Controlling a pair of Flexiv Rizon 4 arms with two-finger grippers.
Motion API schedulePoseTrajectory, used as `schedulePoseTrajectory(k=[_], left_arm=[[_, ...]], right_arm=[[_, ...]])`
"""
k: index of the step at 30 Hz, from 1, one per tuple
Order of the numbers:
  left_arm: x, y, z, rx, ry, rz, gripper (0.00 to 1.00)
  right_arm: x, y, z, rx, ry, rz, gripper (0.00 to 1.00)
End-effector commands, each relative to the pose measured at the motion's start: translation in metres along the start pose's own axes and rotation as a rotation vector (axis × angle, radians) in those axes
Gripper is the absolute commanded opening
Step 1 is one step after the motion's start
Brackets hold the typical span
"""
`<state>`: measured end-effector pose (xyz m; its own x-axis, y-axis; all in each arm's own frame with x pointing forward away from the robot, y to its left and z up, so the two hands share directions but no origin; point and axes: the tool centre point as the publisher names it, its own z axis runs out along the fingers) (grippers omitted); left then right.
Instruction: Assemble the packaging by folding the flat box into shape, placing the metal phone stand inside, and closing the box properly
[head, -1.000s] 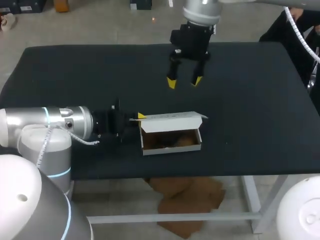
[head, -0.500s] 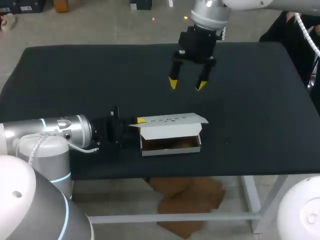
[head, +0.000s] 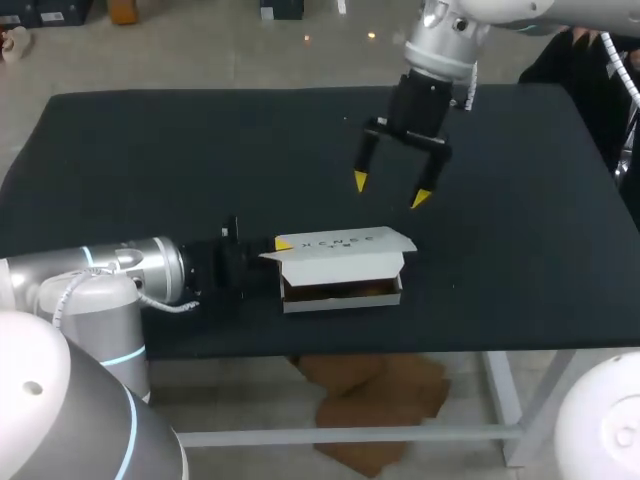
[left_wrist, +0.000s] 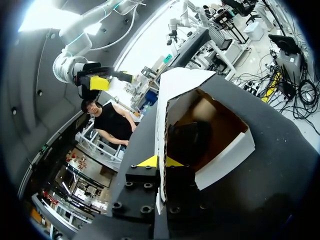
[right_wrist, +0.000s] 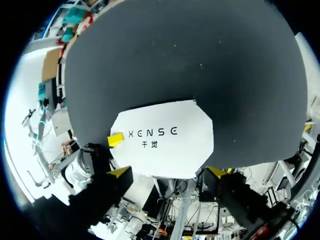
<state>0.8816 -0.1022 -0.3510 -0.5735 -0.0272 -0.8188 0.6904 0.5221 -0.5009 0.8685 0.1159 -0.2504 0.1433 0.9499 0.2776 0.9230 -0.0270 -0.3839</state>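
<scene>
The lid (head: 340, 241) hangs half-shut over the box (head: 340, 298). If the left gripper (left_wrist: 161, 161) lets go before anything presses down, the lid would likely spring up again. Its front flap could also land outside the box's front wall and crumple, and a push might slide the light box. The left gripper, at the box's left end, is clenched on the lid's edge, one tip on either side. The right gripper (head: 391, 189) hovers above and behind the box, fingers spread wide, holding nothing. The stand (left_wrist: 187, 142) lies inside the box.

The table (head: 150, 150) lies bare left, right and above the box (head: 340, 296). Its lid (head: 345, 242) overhangs the opening; the left gripper (head: 283, 243), clamping the lid, blocks the left end.
</scene>
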Motion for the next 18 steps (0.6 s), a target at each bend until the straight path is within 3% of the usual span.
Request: schedulePoseTrajectory(k=[1,8,12,18], left_arm=[[0.004,-0.001,0.001,-0.006,-0.009,0.006,0.0],[0.004,-0.002,0.001,-0.013,-0.014,0.019,0.0],[0.005,-0.002,0.001,-0.017,-0.015,0.023,0.0],[0.005,-0.001,0.001,-0.014,-0.016,0.025,0.0]], right_arm=[[-0.007,0.004,0.009,0.045,0.022,0.074,0.74],[-0.017,0.003,0.032,0.082,0.041,0.086,0.65],[-0.024,0.003,0.043,0.09,0.048,0.105,0.71],[-0.029,0.003,0.053,0.063,0.077,0.044,0.68]])
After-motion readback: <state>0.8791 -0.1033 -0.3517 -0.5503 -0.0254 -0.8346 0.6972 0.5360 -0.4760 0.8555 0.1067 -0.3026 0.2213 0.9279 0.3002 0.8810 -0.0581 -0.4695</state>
